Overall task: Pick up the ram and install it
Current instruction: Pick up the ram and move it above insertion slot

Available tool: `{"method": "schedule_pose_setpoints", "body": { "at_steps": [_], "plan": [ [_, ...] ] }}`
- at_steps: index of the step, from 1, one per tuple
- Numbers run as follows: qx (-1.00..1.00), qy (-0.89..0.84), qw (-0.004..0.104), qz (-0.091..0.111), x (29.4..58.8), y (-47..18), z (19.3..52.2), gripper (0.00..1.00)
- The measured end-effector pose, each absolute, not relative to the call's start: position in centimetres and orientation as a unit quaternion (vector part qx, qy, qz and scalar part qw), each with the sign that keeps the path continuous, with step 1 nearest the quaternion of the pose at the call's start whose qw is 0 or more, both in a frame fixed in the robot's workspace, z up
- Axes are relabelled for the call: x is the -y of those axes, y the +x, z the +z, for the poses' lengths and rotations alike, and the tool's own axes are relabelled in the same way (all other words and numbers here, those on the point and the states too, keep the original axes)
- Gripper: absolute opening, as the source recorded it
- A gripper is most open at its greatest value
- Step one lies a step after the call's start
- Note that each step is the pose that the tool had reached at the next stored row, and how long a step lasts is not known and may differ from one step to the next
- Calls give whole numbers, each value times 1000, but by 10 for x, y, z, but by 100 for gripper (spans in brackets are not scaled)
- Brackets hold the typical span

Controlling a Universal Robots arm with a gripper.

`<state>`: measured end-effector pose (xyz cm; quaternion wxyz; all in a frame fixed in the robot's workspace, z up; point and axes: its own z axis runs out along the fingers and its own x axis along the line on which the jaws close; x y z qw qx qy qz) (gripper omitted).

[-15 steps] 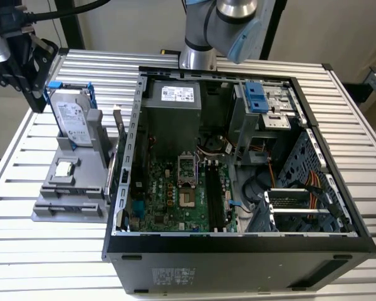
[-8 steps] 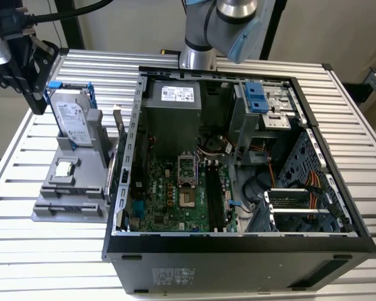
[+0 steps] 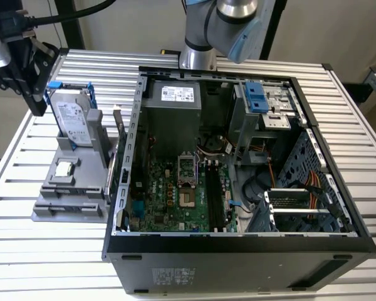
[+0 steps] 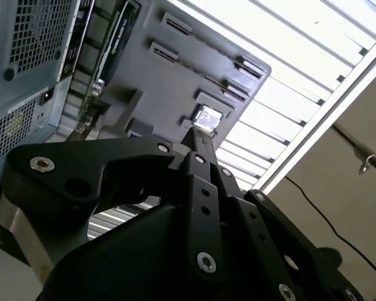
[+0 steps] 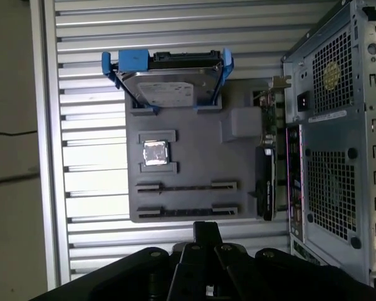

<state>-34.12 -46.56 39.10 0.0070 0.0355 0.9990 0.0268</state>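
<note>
The black gripper (image 5: 207, 226) hangs over the grey plastic holder tray (image 5: 194, 150) on the slatted metal table (image 5: 175, 25), its fingers (image 5: 207, 233) apparently closed and empty. The ram (image 5: 185, 186), a thin dark stick, stands edgewise in a tray slot. Descending closed, the fingers would likely strike its edge; an off-centre grip could tilt it.

Open room above the gray tray (image 5: 200, 157). Blocked at one end by the upright hard drive (image 5: 169, 91), along one side by a standing card (image 5: 265, 188) beside the computer case (image 5: 338, 157). Open above the case too, but crowded inside with wires (image 3: 318, 188).
</note>
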Motion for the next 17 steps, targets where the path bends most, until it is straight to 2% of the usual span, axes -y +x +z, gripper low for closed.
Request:
{"method": "schedule_pose_setpoints", "body": {
  "at_steps": [17],
  "plan": [
    [-999, 33, 6, 27, 482, -347, 390, 0]
  ]
}}
